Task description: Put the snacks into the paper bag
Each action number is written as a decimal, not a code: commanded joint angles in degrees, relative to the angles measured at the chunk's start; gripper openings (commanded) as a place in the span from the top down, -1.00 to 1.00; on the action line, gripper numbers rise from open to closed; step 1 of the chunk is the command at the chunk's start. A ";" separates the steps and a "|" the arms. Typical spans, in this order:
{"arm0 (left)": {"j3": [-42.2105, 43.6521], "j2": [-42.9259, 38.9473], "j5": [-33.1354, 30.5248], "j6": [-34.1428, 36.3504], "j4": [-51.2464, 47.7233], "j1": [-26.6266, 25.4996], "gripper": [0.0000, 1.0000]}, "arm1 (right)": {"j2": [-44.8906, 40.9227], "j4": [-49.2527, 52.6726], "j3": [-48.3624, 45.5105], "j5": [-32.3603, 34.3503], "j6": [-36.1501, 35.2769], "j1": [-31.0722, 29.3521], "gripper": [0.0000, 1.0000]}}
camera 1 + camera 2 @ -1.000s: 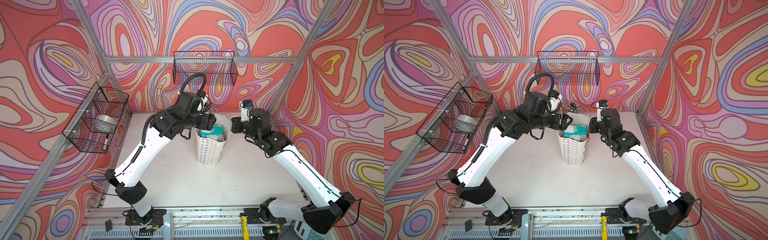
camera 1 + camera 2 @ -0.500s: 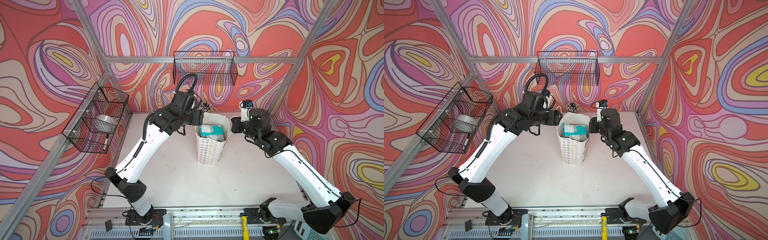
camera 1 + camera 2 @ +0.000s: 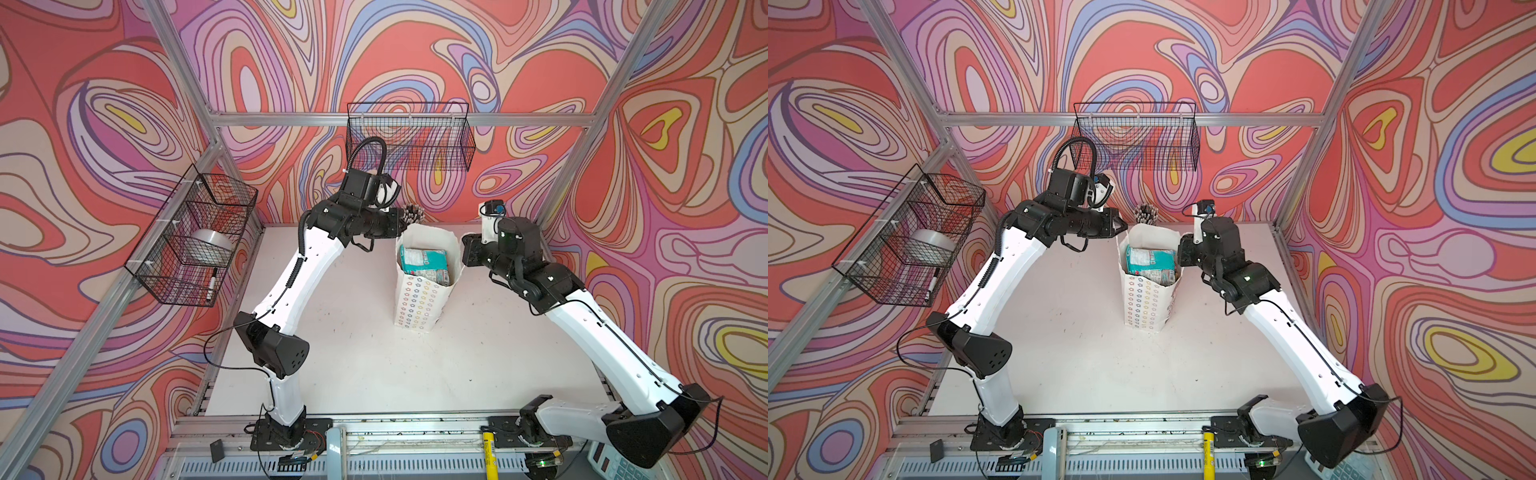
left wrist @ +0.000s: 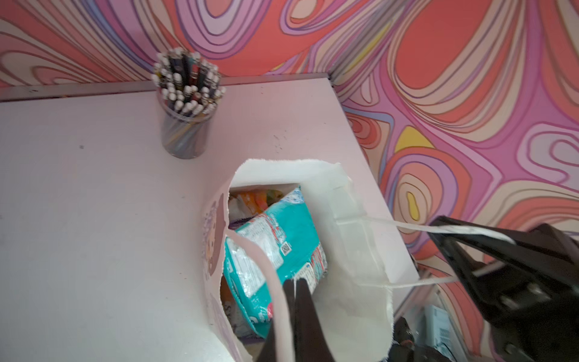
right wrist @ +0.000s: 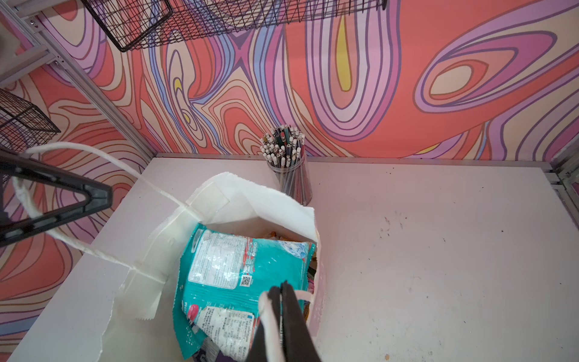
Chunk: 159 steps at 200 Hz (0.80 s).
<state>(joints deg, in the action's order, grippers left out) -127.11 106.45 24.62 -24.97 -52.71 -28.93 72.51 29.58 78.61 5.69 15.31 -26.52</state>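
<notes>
The snacks [image 4: 272, 241], teal pouch [image 3: 424, 259] uppermost, are seen inside the upright paper bag [image 3: 417, 299], none lying beside it, and the left gripper [image 4: 295, 283] and right gripper [image 5: 281, 290] are each clamped on a cord handle [image 4: 407, 224] at its mouth, so packing is judged finished.

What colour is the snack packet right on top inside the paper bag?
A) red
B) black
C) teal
C: the snack packet lying on top inside the paper bag is teal, with white labels on it.
</notes>
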 commanded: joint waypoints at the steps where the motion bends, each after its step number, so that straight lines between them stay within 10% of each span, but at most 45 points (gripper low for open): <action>1: -2.43 -1.67 13.04 -4.21 5.57 0.31 1.00 | 0.12 -2.16 1.36 -2.77 0.48 0.33 1.00; 77: 3.25 -9.08 -0.65 -3.38 0.42 1.14 1.00 | 7.36 -0.27 21.30 -18.26 5.96 0.25 1.00; 159: 16.13 -19.08 -7.96 -1.46 3.72 3.34 1.00 | 6.78 -1.55 14.64 -16.95 9.57 0.31 1.00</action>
<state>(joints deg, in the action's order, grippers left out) -112.05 88.79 17.91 -27.57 -52.99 -26.76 82.17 36.14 94.30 -10.59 23.11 -26.20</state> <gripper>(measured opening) 0.048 0.047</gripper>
